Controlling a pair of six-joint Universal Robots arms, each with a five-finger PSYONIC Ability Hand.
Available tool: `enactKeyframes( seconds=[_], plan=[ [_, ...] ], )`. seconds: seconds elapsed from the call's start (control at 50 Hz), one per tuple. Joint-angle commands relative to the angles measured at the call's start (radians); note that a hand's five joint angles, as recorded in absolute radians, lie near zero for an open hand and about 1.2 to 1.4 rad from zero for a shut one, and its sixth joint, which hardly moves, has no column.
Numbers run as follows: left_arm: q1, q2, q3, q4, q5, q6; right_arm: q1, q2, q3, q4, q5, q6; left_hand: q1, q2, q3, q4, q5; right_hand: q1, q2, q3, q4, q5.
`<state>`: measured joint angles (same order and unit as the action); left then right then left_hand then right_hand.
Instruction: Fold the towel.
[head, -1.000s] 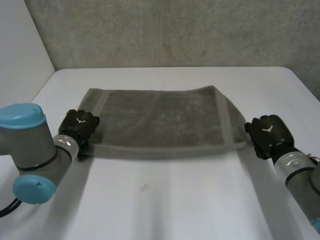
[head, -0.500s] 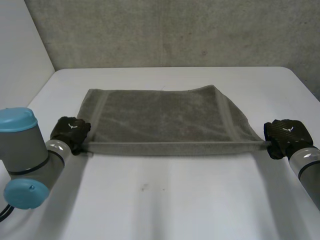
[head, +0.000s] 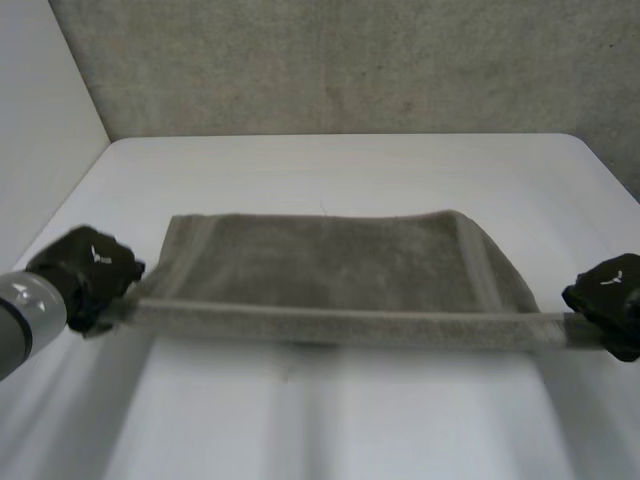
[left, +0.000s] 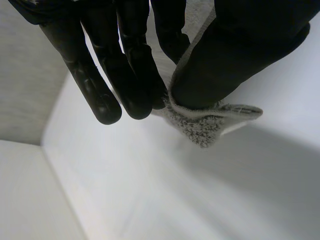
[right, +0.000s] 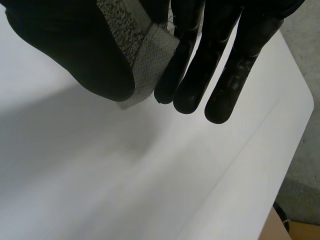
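A grey towel (head: 330, 265) lies on the white table (head: 340, 160), its near edge lifted and pulled taut between my two hands. My left hand (head: 88, 275) pinches the near left corner (left: 210, 122) between thumb and fingers (left: 135, 85). At the other end my right hand (head: 610, 297) holds the near right corner (right: 145, 55), squeezed between thumb and fingers (right: 200, 65). The far edge of the towel still rests on the table.
A concrete floor shows beyond the table's far edge. A white side wall (head: 40, 120) stands at the left. Bare table top lies in front of the towel and beyond it.
Both hands have moved outward and toward the near side, lifting the towel's near edge and stretching it taut. The left hand has closed on its corner.
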<state>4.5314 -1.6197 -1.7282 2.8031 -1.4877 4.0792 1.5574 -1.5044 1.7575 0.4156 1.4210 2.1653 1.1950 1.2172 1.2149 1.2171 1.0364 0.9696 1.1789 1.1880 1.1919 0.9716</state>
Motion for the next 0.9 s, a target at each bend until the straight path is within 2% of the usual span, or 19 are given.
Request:
enactKeyframes(
  seconds=[0.02, 0.08, 0.12, 0.2, 0.3, 0.36, 0.4, 0.42, 0.46, 0.52, 0.56, 0.58, 0.62, 0.64, 0.66, 0.68, 0.72, 0.8, 0.9],
  plan=[
    [-0.003, -0.026, -0.050, 0.079, 0.027, -0.006, -0.010, -0.005, 0.007, -0.038, -0.005, -0.005, 0.201, 0.179, 0.181, 0.179, 0.185, 0.427, 0.217, 0.208, 0.204, 0.250],
    [-0.006, -0.045, -0.057, 0.111, 0.026, -0.006, -0.005, 0.020, 0.005, -0.066, 0.001, -0.001, 0.201, 0.179, 0.181, 0.179, 0.185, 0.427, 0.217, 0.208, 0.204, 0.250],
    [-0.015, -0.121, -0.045, 0.165, 0.026, -0.002, 0.038, 0.105, -0.013, -0.121, 0.018, 0.011, 0.201, 0.179, 0.181, 0.179, 0.185, 0.427, 0.217, 0.208, 0.204, 0.250],
    [-0.020, -0.203, 0.006, 0.216, 0.020, 0.001, 0.104, 0.187, -0.069, -0.159, 0.059, 0.021, 0.201, 0.179, 0.181, 0.179, 0.185, 0.427, 0.217, 0.208, 0.204, 0.250],
    [-0.046, -0.351, 0.230, 0.295, 0.009, -0.002, 0.213, 0.282, -0.269, -0.233, 0.193, 0.063, 0.201, 0.179, 0.181, 0.179, 0.185, 0.427, 0.217, 0.208, 0.204, 0.250],
    [-0.052, -0.379, 0.314, 0.317, 0.006, -0.006, 0.230, 0.297, -0.345, -0.262, 0.211, 0.083, 0.201, 0.179, 0.181, 0.179, 0.185, 0.427, 0.217, 0.208, 0.204, 0.250],
    [-0.067, -0.411, 0.495, 0.355, -0.005, -0.016, 0.245, 0.316, -0.503, -0.337, 0.223, 0.132, 0.201, 0.179, 0.181, 0.179, 0.185, 0.427, 0.217, 0.208, 0.204, 0.250],
    [-0.067, -0.411, 0.496, 0.355, -0.005, -0.016, 0.245, 0.316, -0.504, -0.337, 0.223, 0.133, 0.201, 0.179, 0.181, 0.179, 0.185, 0.427, 0.217, 0.208, 0.204, 0.250],
    [-0.090, -0.425, 0.704, 0.400, -0.020, -0.058, 0.247, 0.316, -0.646, -0.441, 0.225, 0.197, 0.201, 0.179, 0.181, 0.179, 0.185, 0.427, 0.217, 0.208, 0.204, 0.250],
    [-0.104, -0.433, 0.808, 0.431, -0.029, -0.102, 0.247, 0.309, -0.704, -0.511, 0.227, 0.228, 0.201, 0.179, 0.181, 0.179, 0.185, 0.427, 0.217, 0.208, 0.204, 0.250],
    [-0.112, -0.434, 0.977, 0.502, -0.045, -0.225, 0.248, 0.296, -0.769, -0.659, 0.231, 0.277, 0.201, 0.179, 0.181, 0.179, 0.185, 0.427, 0.217, 0.208, 0.204, 0.250],
    [-0.112, -0.434, 0.978, 0.503, -0.045, -0.226, 0.248, 0.296, -0.770, -0.660, 0.231, 0.277, 0.201, 0.179, 0.181, 0.179, 0.185, 0.427, 0.217, 0.208, 0.204, 0.250],
    [-0.101, -0.427, 1.071, 0.561, -0.054, -0.357, 0.248, 0.261, -0.776, -0.783, 0.240, 0.304, 0.201, 0.179, 0.181, 0.179, 0.185, 0.427, 0.217, 0.208, 0.204, 0.250],
    [-0.101, -0.427, 1.072, 0.561, -0.054, -0.358, 0.248, 0.260, -0.776, -0.784, 0.240, 0.304, 0.201, 0.179, 0.181, 0.179, 0.185, 0.427, 0.217, 0.208, 0.204, 0.250],
    [-0.097, -0.421, 1.082, 0.576, -0.055, -0.419, 0.248, 0.251, -0.767, -0.823, 0.240, 0.310, 0.201, 0.179, 0.181, 0.179, 0.185, 0.427, 0.217, 0.208, 0.204, 0.250],
    [-0.097, -0.420, 1.082, 0.576, -0.055, -0.419, 0.248, 0.251, -0.767, -0.824, 0.240, 0.311, 0.201, 0.179, 0.181, 0.179, 0.185, 0.427, 0.217, 0.208, 0.204, 0.250],
    [-0.094, -0.414, 1.063, 0.584, -0.054, -0.503, 0.257, 0.248, -0.736, -0.836, 0.231, 0.311, 0.201, 0.179, 0.181, 0.179, 0.185, 0.427, 0.217, 0.208, 0.204, 0.250],
    [-0.086, -0.413, 0.987, 0.581, -0.054, -0.523, 0.262, 0.253, -0.679, -0.827, 0.223, 0.311, 0.201, 0.179, 0.181, 0.179, 0.185, 0.427, 0.217, 0.208, 0.204, 0.250],
    [-0.074, -0.391, 0.768, 0.593, -0.042, -0.523, 0.259, 0.262, -0.559, -0.790, 0.173, 0.311, 0.201, 0.179, 0.181, 0.179, 0.185, 0.427, 0.217, 0.208, 0.204, 0.250]
  ],
)
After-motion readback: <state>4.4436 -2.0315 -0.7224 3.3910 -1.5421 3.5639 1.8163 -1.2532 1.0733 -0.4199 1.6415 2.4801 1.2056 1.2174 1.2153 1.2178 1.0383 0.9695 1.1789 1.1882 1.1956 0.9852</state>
